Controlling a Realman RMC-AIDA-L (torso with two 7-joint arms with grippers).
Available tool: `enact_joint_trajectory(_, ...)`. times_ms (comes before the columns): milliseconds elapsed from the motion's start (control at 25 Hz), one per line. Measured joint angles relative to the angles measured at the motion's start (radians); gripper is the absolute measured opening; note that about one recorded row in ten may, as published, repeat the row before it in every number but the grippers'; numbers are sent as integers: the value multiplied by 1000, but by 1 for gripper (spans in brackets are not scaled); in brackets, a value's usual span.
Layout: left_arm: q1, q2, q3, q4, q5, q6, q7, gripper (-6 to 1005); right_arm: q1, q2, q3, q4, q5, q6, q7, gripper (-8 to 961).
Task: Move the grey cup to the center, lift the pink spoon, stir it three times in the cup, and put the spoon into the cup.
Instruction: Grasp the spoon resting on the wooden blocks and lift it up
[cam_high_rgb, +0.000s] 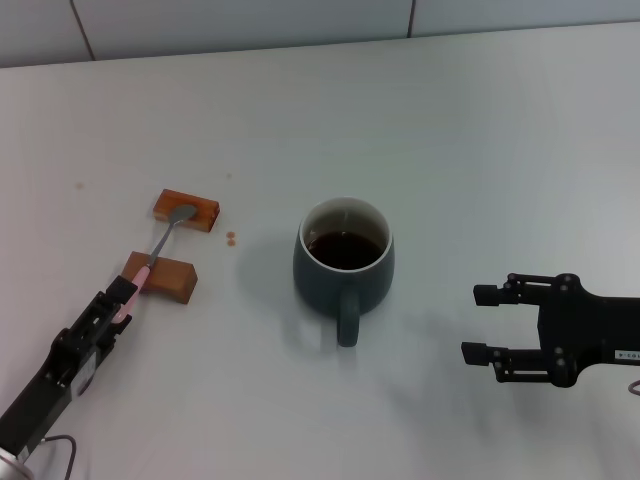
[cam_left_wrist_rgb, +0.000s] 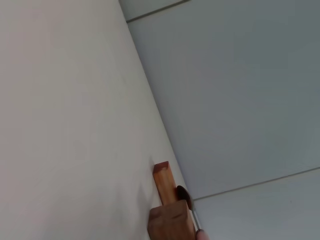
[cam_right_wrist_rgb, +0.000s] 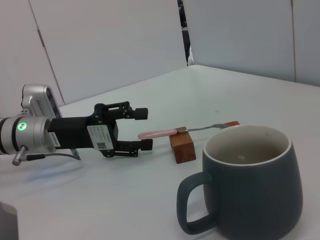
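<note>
The grey cup (cam_high_rgb: 343, 262) stands mid-table holding dark liquid, its handle toward me. The same cup (cam_right_wrist_rgb: 252, 185) fills the right wrist view's foreground. The pink spoon (cam_high_rgb: 160, 243) lies bridged across two brown blocks, its metal bowl on the far block (cam_high_rgb: 186, 210) and its pink handle over the near block (cam_high_rgb: 162, 277). My left gripper (cam_high_rgb: 120, 300) is open at the handle's free end, with the pink tip (cam_right_wrist_rgb: 152, 134) between its spread fingers (cam_right_wrist_rgb: 140, 113). My right gripper (cam_high_rgb: 480, 323) hovers open, right of the cup, holding nothing.
Both blocks (cam_left_wrist_rgb: 169, 220) and the spoon bowl (cam_left_wrist_rgb: 181, 192) show in the left wrist view. A few small brown drops (cam_high_rgb: 231, 238) mark the white table (cam_high_rgb: 480, 150) between blocks and cup. A panelled wall runs behind the table's far edge.
</note>
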Motion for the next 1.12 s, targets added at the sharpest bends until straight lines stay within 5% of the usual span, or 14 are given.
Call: enact_joint_trajectory(1120,-40,0,7,-1,6,-35,-23,706,2,0,-2,-6,0,-3,0,741)
